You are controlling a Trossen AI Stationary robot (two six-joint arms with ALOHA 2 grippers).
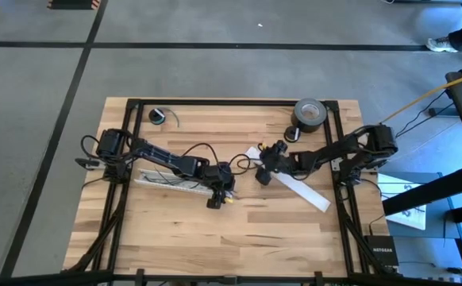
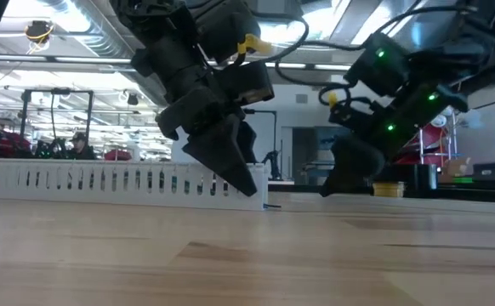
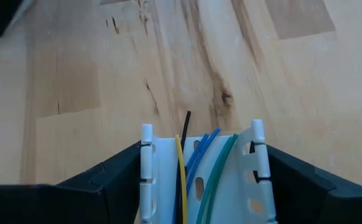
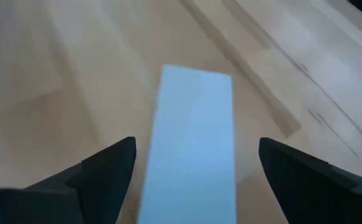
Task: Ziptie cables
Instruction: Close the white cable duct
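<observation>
A white slotted channel [image 1: 171,181] lies flat on the wooden table, left of centre. Thin yellow, blue and green wires [image 3: 199,162] and one thin black strand [image 3: 185,127] run along inside it; I cannot tell whether the strand is a ziptie. My left gripper [image 1: 215,196] [image 3: 203,149] is at the channel's right end, pointing down [image 2: 230,170]. A flat white strip [image 1: 294,187] lies slanted right of centre. My right gripper [image 1: 263,172] [image 4: 196,146] is open low over its far-left end, a finger on each side and apart from it. My left gripper holds the right end of the slotted channel [image 3: 199,186] between its two fingers. One finger [image 3: 116,180] is against each outer side wall [image 3: 146,168]. The fingers come from above, slanting down, and point along the channel. The channel lies on the table, wires inside.
A grey tape roll [image 1: 310,113] stands near the far right corner, with a small black part [image 1: 293,133] beside it. A small round coil with a green wire [image 1: 160,117] lies near the far left. Black frame rails [image 1: 231,102] border the table. Bare wood fills the near half.
</observation>
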